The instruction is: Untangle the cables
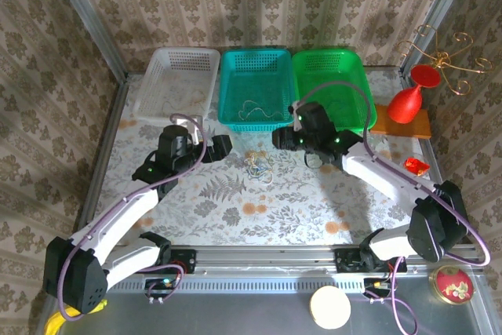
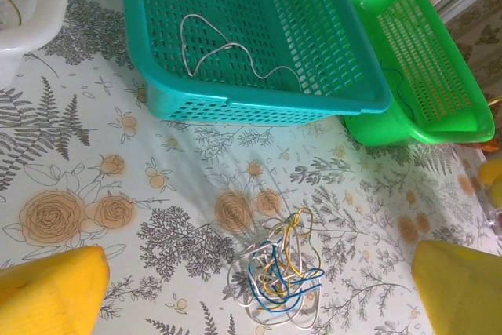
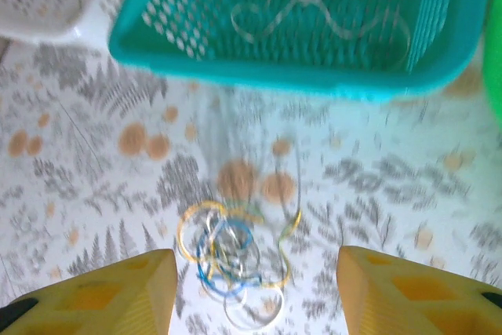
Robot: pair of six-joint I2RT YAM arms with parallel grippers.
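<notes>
The tangled cables (image 1: pixel 257 167) lie on the floral table, between and just beyond both claws. The left claw (image 1: pixel 222 147) gapes wide, released. The right claw (image 3: pixel 259 288) is half spread, grasping nothing. One whitish cable (image 2: pixel 227 52) lies in the teal basket (image 2: pixel 259 107) beyond.

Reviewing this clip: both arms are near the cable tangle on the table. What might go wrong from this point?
1. The cables form one loose tangle of white, yellow and blue strands; jaws closing on the bunch would likely lift everything rather than one strand.
2. The left gripper and right gripper both stand open, aimed at that same small bunch, so they may clash.
3. The teal basket sits just behind; a dragged strand might catch its rim.
</notes>
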